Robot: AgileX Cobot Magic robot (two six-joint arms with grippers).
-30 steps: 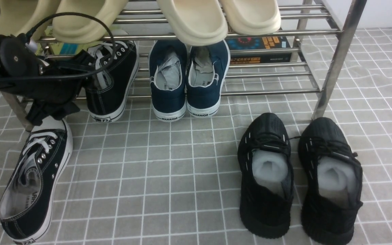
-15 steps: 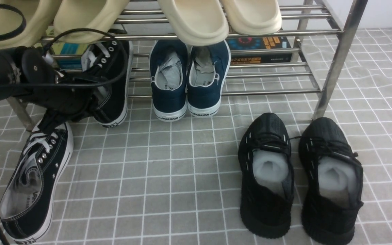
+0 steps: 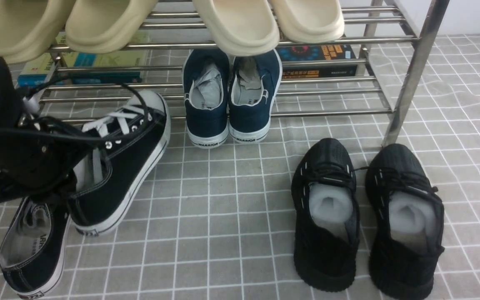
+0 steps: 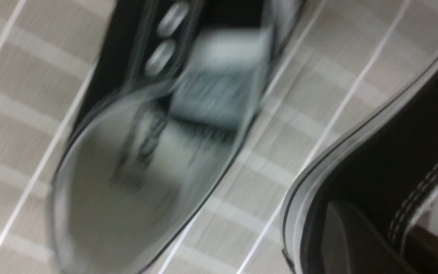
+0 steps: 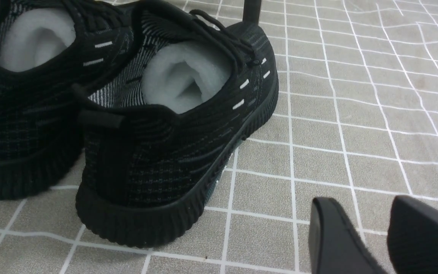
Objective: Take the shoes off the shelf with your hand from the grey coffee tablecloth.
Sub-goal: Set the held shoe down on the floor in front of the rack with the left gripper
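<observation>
Just changed: the held sneaker [image 3: 127,154], which stood on the lower bars of the shelf [image 3: 411,75] a second ago, is now off them and out over the grey tablecloth [image 3: 223,216], by the shelf's left front corner.
Left gripper [image 3: 63,177]: its fingers have gone from wide apart to clamped on the heel collar of that sneaker; black cables loop across the laces.
Held sneaker, attitude: tilted, toe up toward the shelf, heel low; I cannot tell whether the heel touches the cloth.
First sneaker [image 3: 31,246]: lies flat on the cloth near its left edge, just beside and partly under the held one; it has not moved.
Left wrist view: blurred with motion, so the arm looks to be travelling.
Right gripper [image 5: 371,228]: fingers spread, holding nothing, low over the cloth beside the black knit sneakers [image 3: 365,216].
Untouched: the navy slip-ons [image 3: 227,100] on the lower tier, the cream slippers [image 3: 236,25] above.
Meaning for the task: both canvas shoes are clear of the shelf; by my reckoning only setting down and letting go remain.
Risk: releasing now could drop it onto its mate.
</observation>
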